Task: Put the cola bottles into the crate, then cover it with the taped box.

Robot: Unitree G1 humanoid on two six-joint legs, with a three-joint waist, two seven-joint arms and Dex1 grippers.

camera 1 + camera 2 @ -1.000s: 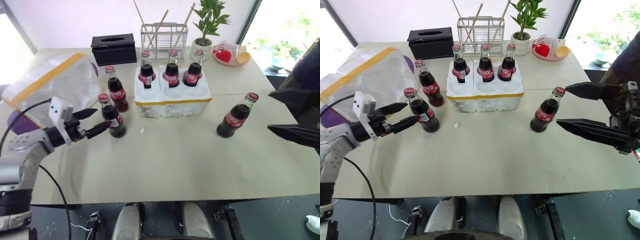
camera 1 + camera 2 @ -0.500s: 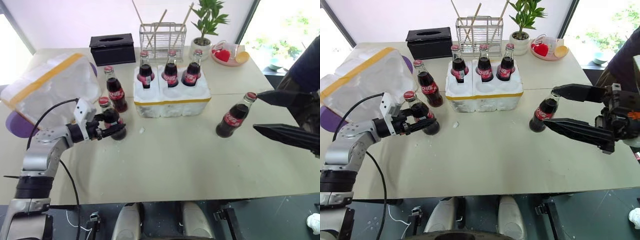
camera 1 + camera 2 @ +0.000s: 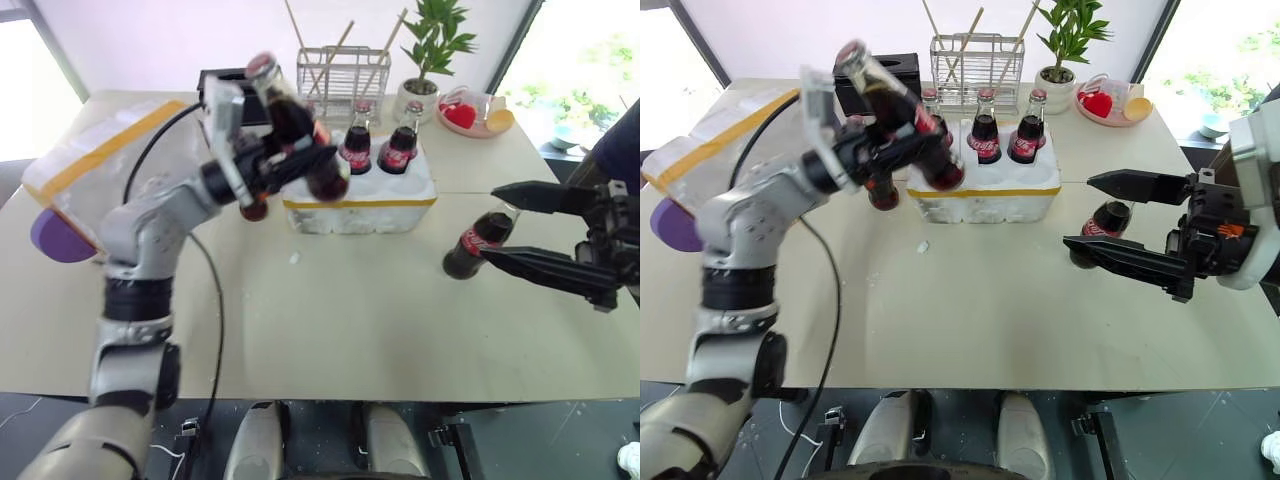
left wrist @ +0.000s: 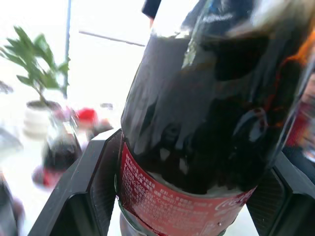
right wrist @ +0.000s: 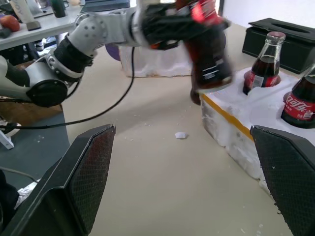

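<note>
Holding one of the cola bottles (image 3: 898,112) clear of the worktop (image 3: 970,320), the left tool (image 3: 910,148) is clenched on the bottle's lower body. The bottle leans steeply, cap toward ten o'clock, and its base hangs over the crate (image 3: 985,200) at the crate's nine o'clock end.

Risks, as judged:
- The lean is the main hazard. If lowered at this angle, the base may catch a well's rim, chip the foam or push the crate.
- The base may strike the seated bottle (image 3: 931,105) just behind it at twelve o'clock.
- The grip sits low on smooth glass, so the bottle could pivot or slip in the tool.
- The right tool (image 3: 1078,211) is released, its fingers spread wide and empty near a standing bottle (image 3: 478,238) at the crate's four o'clock. A low sweep could tip that bottle over.

Count:
- Cola bottles: six. Three stand in the crate's far row, one of them partly hidden by the raised bottle. One is held. One stands loose (image 3: 880,190) at the crate's nine o'clock. One stands at the right tool.
- Crate: one, its near row without bottles.
- Taped box (image 3: 110,170): one, resting at the crate's nine o'clock, well apart.
- Tools: two.
</note>
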